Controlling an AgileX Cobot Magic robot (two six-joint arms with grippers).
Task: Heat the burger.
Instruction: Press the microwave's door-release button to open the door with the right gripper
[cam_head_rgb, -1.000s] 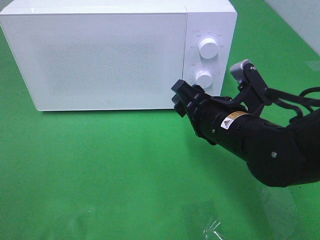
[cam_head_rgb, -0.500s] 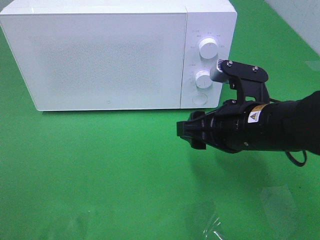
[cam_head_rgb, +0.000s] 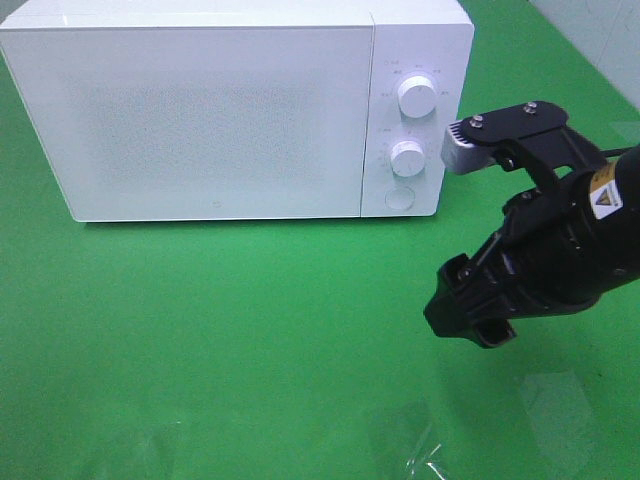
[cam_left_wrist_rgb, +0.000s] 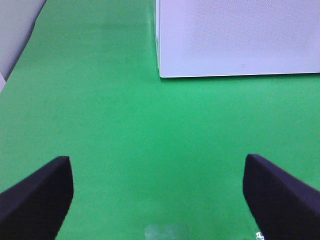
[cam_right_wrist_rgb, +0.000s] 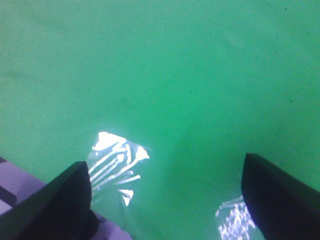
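Near the right edge of the table (cam_head_rgb: 200, 330), before the microwave (cam_head_rgb: 235, 110) | my right jaws, left jaws: released, empty | burger unseen, probably shut inside | step: start heating; next: draw right arm back.

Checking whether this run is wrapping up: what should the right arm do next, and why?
Probably draw the right claw back toward its rest. The microwave door is shut, no burger shows, and the claw, open and empty, has already pulled away from the microwave's front, where it was a second ago. Whether heating has started, I cannot tell.
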